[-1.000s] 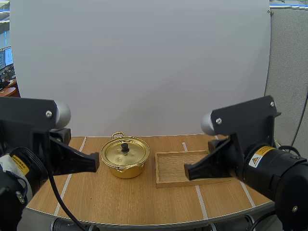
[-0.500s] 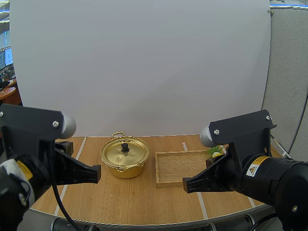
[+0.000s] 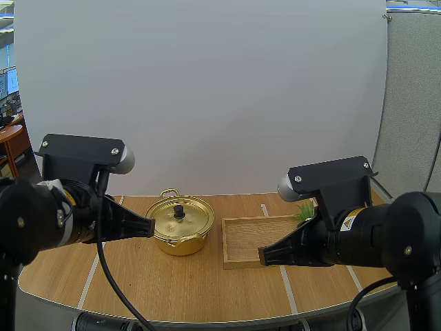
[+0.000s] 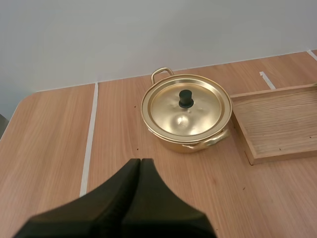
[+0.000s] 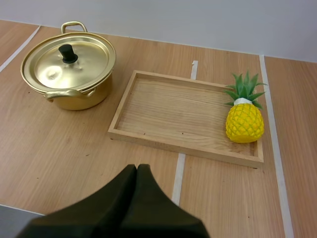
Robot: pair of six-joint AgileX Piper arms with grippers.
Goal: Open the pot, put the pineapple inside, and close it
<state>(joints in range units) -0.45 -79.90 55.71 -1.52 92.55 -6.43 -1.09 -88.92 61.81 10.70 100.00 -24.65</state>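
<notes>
A gold pot (image 3: 179,226) stands on the wooden table with its lid on, the lid's black knob (image 3: 178,210) upright. Right of it lies a wooden tray (image 3: 246,238). A yellow pineapple (image 5: 244,122) with green leaves stands upright at the tray's right end; in the high view just its leaves (image 3: 305,210) peek out behind my right arm. My left gripper (image 3: 150,227) hovers just left of the pot, shut on nothing. Near the tray's front edge, my right gripper (image 3: 262,256) is also shut and empty. Both show as dark wedges (image 4: 140,161) (image 5: 136,167) in their wrist views.
White tape lines (image 5: 179,168) run across the table. The pot (image 4: 185,111) has two handles, one facing the back and one the front. The table's rounded front edge (image 3: 207,318) lies close below both arms.
Both arms have swung forward and away from the camera, their grippers now nearer the pot and the tray. The pineapple's leaves have come into sight behind my right arm.
</notes>
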